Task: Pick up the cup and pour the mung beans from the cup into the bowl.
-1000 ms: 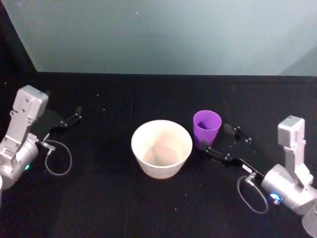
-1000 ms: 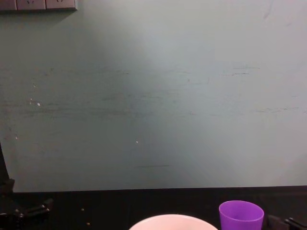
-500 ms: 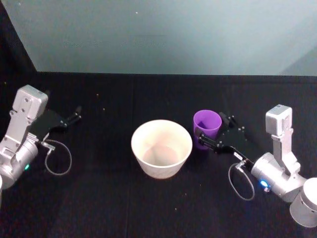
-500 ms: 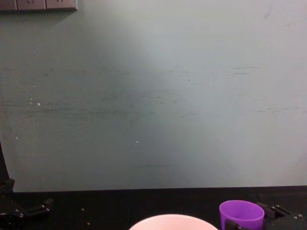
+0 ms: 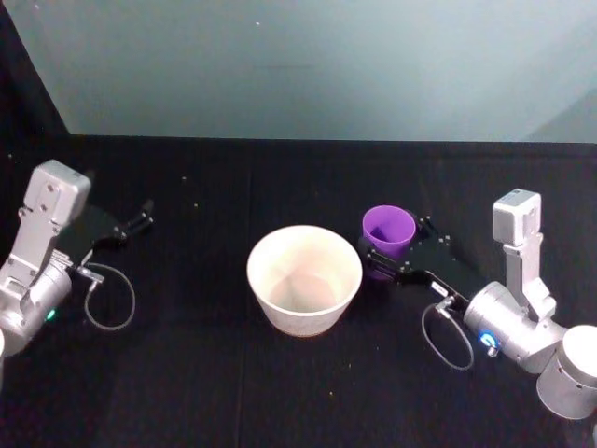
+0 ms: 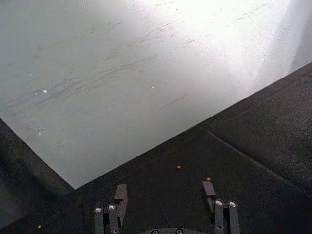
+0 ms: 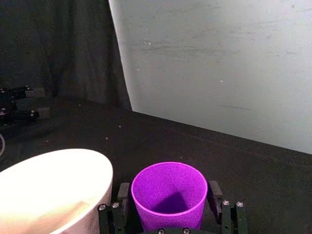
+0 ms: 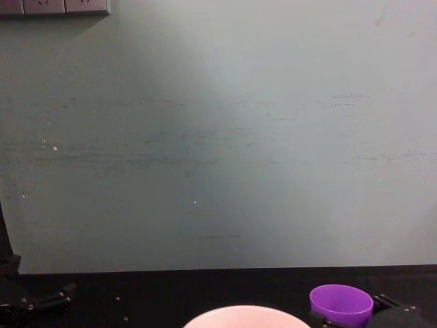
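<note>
On black table (image 5: 233,392), cup (image 7: 169,192) sits between jaws.

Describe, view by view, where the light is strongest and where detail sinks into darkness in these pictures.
Left wrist view: glare whitens the wall. Right wrist view: the bowl is overexposed nearly white, while the cup between the right gripper jaws holds its own shadow. Head view: the black table swallows the dark jaws. Chest view: the wall is unevenly lit.
</note>
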`<action>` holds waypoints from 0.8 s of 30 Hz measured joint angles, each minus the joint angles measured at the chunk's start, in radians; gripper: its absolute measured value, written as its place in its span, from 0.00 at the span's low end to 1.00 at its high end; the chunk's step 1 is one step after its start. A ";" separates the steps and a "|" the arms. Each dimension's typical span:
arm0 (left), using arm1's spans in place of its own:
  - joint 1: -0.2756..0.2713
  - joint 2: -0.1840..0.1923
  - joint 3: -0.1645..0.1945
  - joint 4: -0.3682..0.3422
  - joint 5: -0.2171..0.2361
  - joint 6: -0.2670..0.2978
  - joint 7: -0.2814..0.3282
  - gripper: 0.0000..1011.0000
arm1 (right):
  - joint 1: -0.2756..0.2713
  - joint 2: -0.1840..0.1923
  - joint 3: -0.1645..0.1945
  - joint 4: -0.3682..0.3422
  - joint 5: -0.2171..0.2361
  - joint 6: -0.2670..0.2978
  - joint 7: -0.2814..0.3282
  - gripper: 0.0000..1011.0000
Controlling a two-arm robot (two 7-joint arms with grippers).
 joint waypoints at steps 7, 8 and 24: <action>0.000 0.000 0.000 0.000 0.000 0.000 0.000 0.99 | 0.003 -0.014 0.013 0.008 -0.002 0.013 0.013 0.99; 0.000 0.000 0.000 0.000 0.000 0.000 0.000 0.99 | 0.004 -0.016 0.014 0.010 -0.003 0.013 0.013 0.99; 0.000 0.000 0.000 0.000 0.000 0.000 0.000 0.99 | 0.015 -0.038 0.029 0.027 -0.037 0.017 0.021 0.99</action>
